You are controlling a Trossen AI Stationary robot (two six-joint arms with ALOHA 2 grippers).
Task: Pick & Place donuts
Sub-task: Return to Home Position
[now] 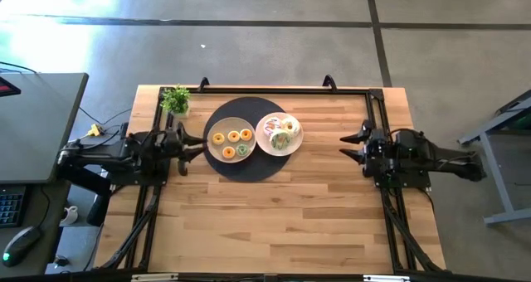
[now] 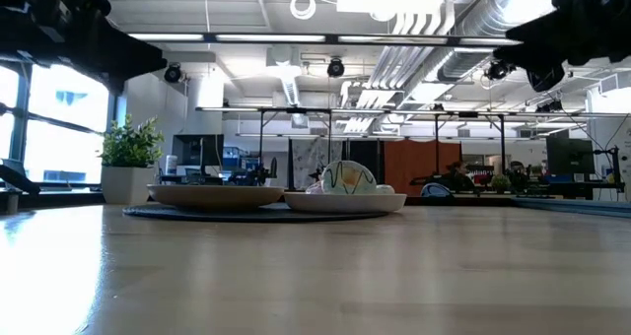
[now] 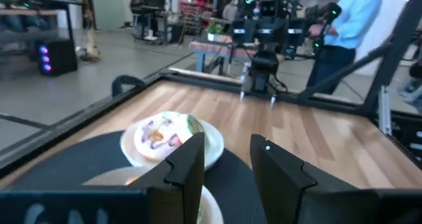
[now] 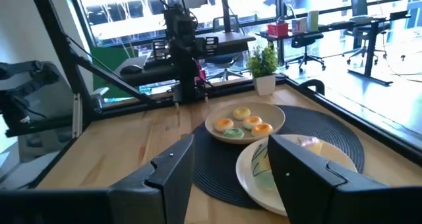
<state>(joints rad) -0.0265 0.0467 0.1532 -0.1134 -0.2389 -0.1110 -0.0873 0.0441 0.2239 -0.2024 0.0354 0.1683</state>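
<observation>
Two round plates sit side by side on a dark round mat (image 1: 249, 167) at the table's far middle. The left plate (image 1: 212, 149) holds several tiny donuts (image 1: 233, 136): yellow, orange and green. They also show in the right wrist view (image 4: 242, 123). The right plate (image 1: 264, 146) holds larger iced donuts (image 1: 282, 131), piled together, also seen in the left wrist view (image 3: 161, 135). My left gripper (image 1: 196, 143) is open and empty, just left of the left plate, above the mat's edge. My right gripper (image 1: 350, 145) is open and empty, well to the right of the plates.
A small potted plant (image 1: 176, 100) stands at the far left corner of the table. Black frame rails (image 1: 375, 108) run along the table's sides and far edge. Bare wood lies on the near half (image 1: 274, 224). A person in a blue shirt (image 3: 349, 26) stands beyond the table.
</observation>
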